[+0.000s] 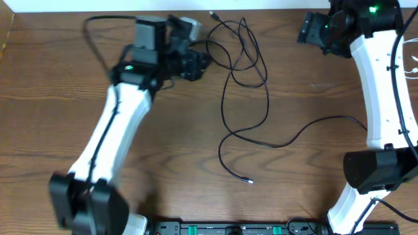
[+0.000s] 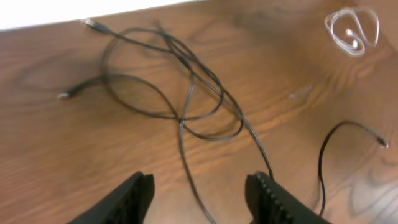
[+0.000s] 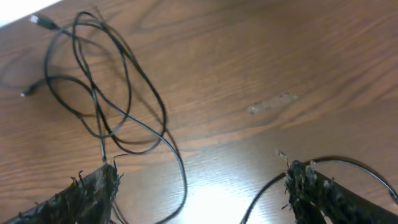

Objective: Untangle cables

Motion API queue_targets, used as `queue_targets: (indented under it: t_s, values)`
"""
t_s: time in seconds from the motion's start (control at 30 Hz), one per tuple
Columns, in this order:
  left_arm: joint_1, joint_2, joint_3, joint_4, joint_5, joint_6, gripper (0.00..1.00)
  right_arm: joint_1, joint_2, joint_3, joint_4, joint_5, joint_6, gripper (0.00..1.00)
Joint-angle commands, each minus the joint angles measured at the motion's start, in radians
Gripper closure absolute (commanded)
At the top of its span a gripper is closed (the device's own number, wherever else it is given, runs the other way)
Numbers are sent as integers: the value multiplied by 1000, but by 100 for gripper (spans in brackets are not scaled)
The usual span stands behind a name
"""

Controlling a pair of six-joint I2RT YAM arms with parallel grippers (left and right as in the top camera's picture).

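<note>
- Step in hand: a regrasp pause in pulling the knot apart. Both arms sit by the far edge of the surface (image 1: 163,150), one on each side of the tangle, and neither holds anything.
- The left fingers (image 1: 204,62) are released and moderately spread. In the left wrist view one black strand runs on the wood between them, not pinched.
- The right fingers (image 1: 305,30) are released and spread wide, hanging above the wood near the far right corner. Strands pass under the gap, apart from both tips.
- The black cables (image 2: 181,119) lie at the middle of the far edge as several overlapping loops crossing at several points. One tail runs down to a plug (image 1: 249,181) toward the near edge, and another sweeps off toward the right edge.
- The white cable (image 2: 352,37) lies in a small coil by itself, well apart from the black ones, seemingly by the right edge.
- My reading is that the loops are loosened but not yet separated, so the job looks partly done.
- The next move probably calls for each set of fingers to close on a different strand just beside a crossing. They would then draw apart along the far edge, taking one strand per grasp so the loops do not cinch tighter.
</note>
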Motion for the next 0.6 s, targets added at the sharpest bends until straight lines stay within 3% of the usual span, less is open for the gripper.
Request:
queue_targets:
  t_s: [0.0,0.2,0.37,0.57]
  values:
    - [-55,144,-10,143,6,20,41,-8,-6,-24,-14,8,-42,16]
    - [-113,345,-10,346,-11,17,35,-8,-6,-86,-8,8,-60,16]
    - [-143,427,-10,389,-135,-133,29,-4,-6,-156,18,6,-60,16]
    - [-172,489,-10,465,-200,-94,26,-3,-6,-235,49,-20,-60,16]
